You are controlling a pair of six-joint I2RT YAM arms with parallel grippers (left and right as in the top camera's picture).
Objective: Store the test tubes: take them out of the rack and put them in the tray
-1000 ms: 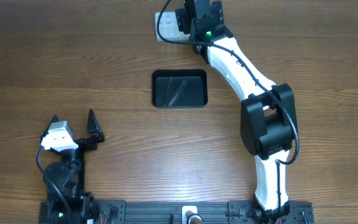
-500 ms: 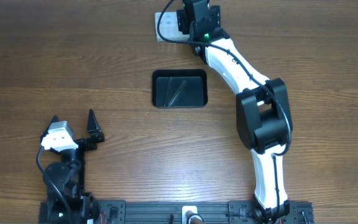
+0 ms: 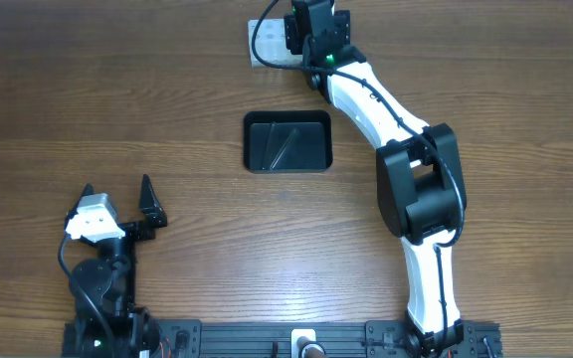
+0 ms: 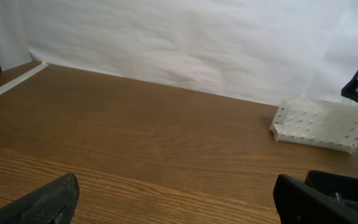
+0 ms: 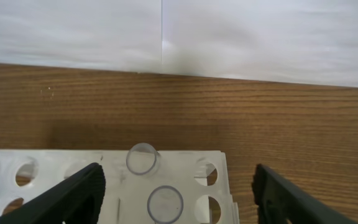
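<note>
While your right gripper (image 5: 179, 180) hangs wide open above the rack (image 5: 114, 186) at the far edge of the table (image 3: 117, 99), centre it on one upright test tube (image 5: 165, 202). Descend straight, close gently on the glass, then lift vertically before carrying it nearer to the tray (image 3: 311, 149).

A brown wood-grain bench (image 3: 117, 80) carries a black rectangular plastic tray (image 3: 251, 142) near its middle. Clear test tubes (image 3: 285, 149) lie slantwise inside the tray; their number is hard to tell. Up the bench from the tray, well apart from it, stands a white perforated plastic rack (image 3: 270, 55). The white-and-black right arm (image 3: 386, 109) reaches up from the bottom edge, bending leftward, and its right claw (image 3: 314, 18) hangs at the rack's right end. The left arm (image 3: 102, 268) sits folded at the lower left, the left claw (image 3: 117, 185) with its black fingers spread apart, holding nothing.
</note>
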